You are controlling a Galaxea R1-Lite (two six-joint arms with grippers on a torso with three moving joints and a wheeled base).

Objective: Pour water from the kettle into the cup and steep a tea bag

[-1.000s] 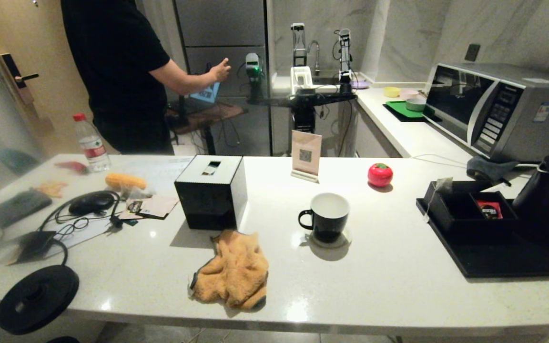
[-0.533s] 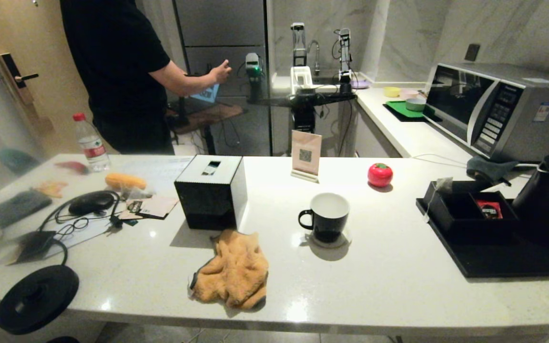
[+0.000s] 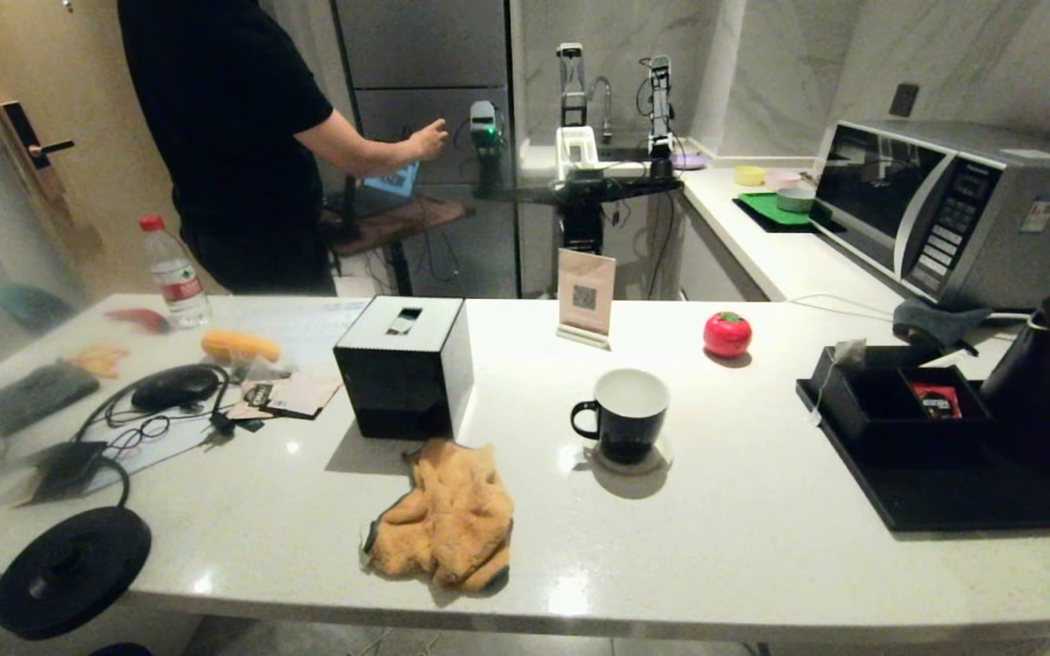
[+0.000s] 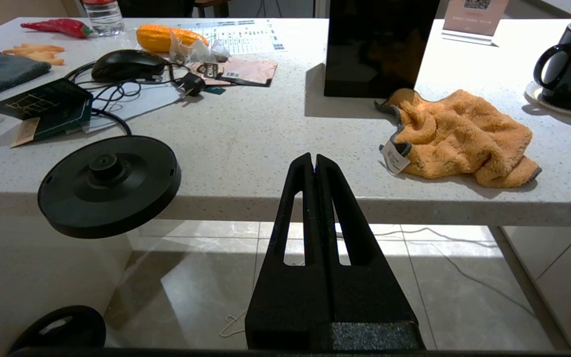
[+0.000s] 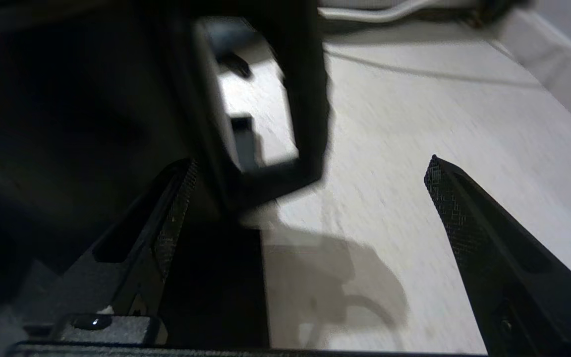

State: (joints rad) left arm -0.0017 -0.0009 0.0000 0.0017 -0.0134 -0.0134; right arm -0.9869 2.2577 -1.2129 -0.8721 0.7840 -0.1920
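Jaws of our right gripper [image 5: 305, 198] stand wide beside the kettle [image 3: 1049, 374] handle [image 5: 300, 99] at far right; we should centre them before closing. Left gripper [image 4: 314, 161] sits closed.

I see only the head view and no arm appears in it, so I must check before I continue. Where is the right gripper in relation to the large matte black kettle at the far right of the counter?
Observer: In the right wrist view the right gripper is open close beside the kettle. The black handle stands in the gap between the fingers, nearer to one of them, and it is not clamped.
Operator: Thank you. And where is the left gripper?
Observer: The left wrist view shows the left gripper shut and holding nothing. It is parked below the front edge of the white counter.
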